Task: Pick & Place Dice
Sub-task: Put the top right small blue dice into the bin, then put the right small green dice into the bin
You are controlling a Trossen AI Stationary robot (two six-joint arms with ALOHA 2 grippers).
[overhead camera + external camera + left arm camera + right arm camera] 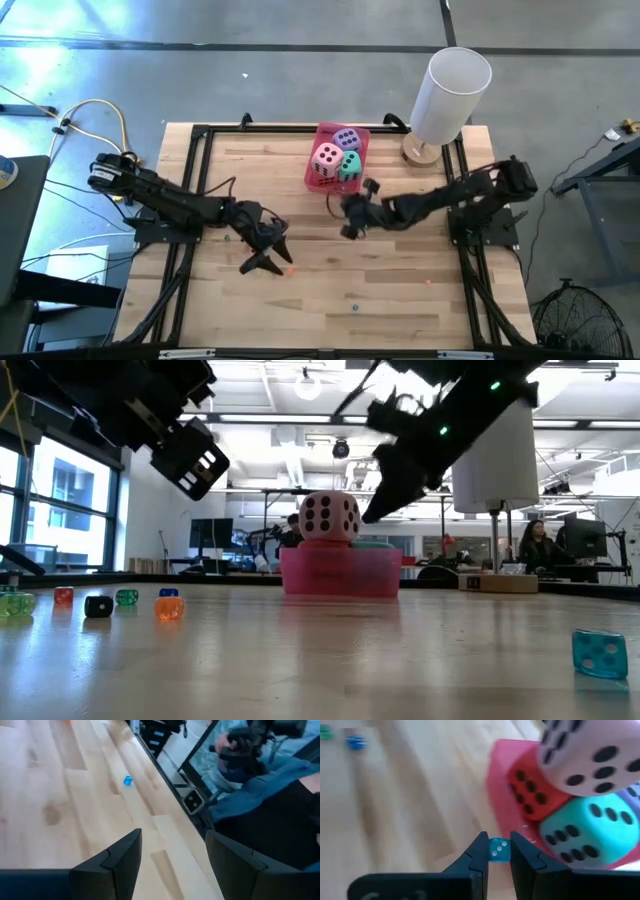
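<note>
Right pincer (496, 851) around translucent cube (498, 849)

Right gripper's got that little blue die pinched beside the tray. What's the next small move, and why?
Probably carry it over the pink tray and open there. The right gripper has its jaws shut on the small blue die, just short of the tray wall; the pink die sits stacked high, so clear it.

Four soft cubes with dark pips sit crowded in the pink translucent rectangular tray (312, 176). The pink die (326, 158) rides highest, resting on the others. The teal die (350, 165) lies just beside it, the purple die (347, 138) towards the tray's far end, and the red die (529, 790) is wedged beneath the pink one.
</note>
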